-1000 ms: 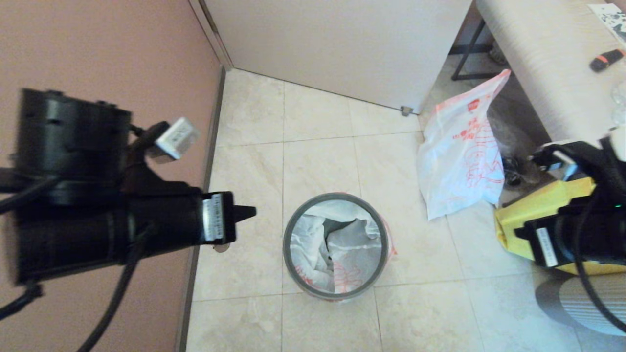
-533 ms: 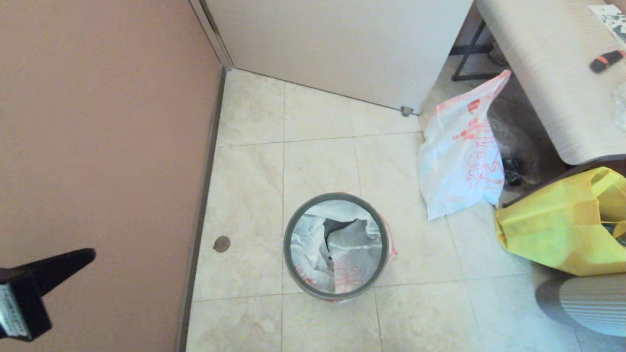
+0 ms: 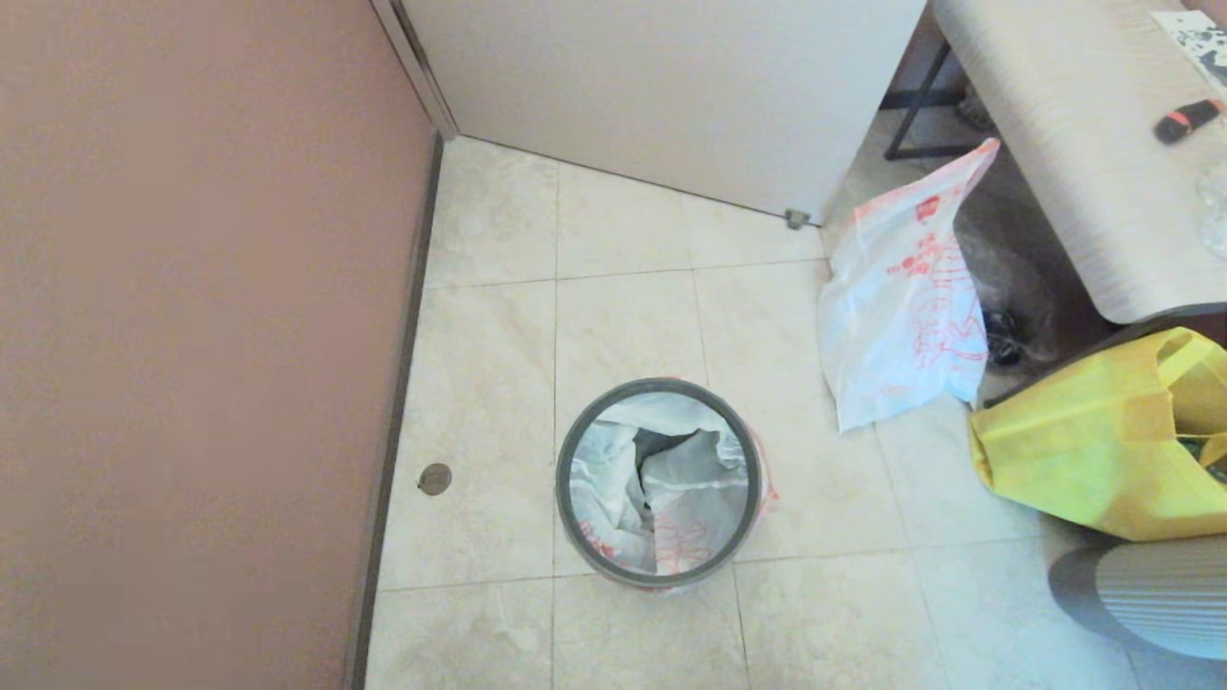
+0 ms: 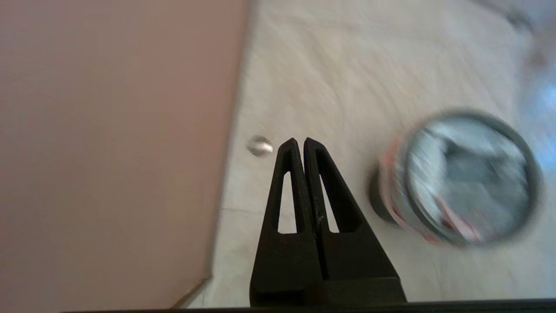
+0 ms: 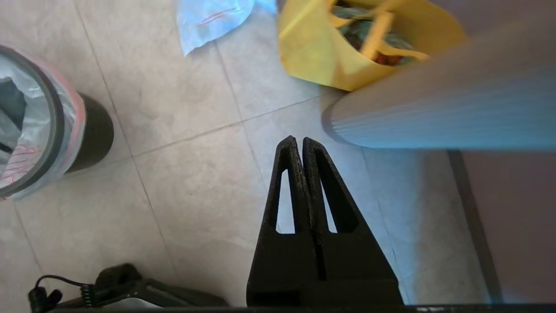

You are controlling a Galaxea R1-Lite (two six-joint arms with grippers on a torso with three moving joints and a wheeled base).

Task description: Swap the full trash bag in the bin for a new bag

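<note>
The bin [image 3: 566, 460], small and black with a grey hoop on its rim, stands on the tiled floor. The new bag [image 3: 613, 479] lines it, white with red print, its pink edge folded out under the hoop. The full trash bag [image 3: 901, 316], same print, stands on the floor by the table to the right. Neither arm shows in the head view. In the left wrist view my left gripper [image 4: 300, 141] hangs shut and empty over bare floor, the bin [image 4: 378, 200] off to one side. My right gripper [image 5: 299, 140] is shut and empty above the tiles, away from the bin [image 5: 93, 130].
A pink wall [image 3: 192, 335] runs along the left and a white panel [image 3: 671, 86] closes the back. A table [image 3: 1054, 125] stands at the right with a clear bag [image 3: 1011, 278] under it. A big yellow bag [image 3: 1083, 450] and a grey ribbed cylinder [image 3: 1150, 594] sit at the near right.
Both arms have dropped out of the head view: the right one left first, the left sank down and to the left, then vanished. The bin and bags have not moved.
</note>
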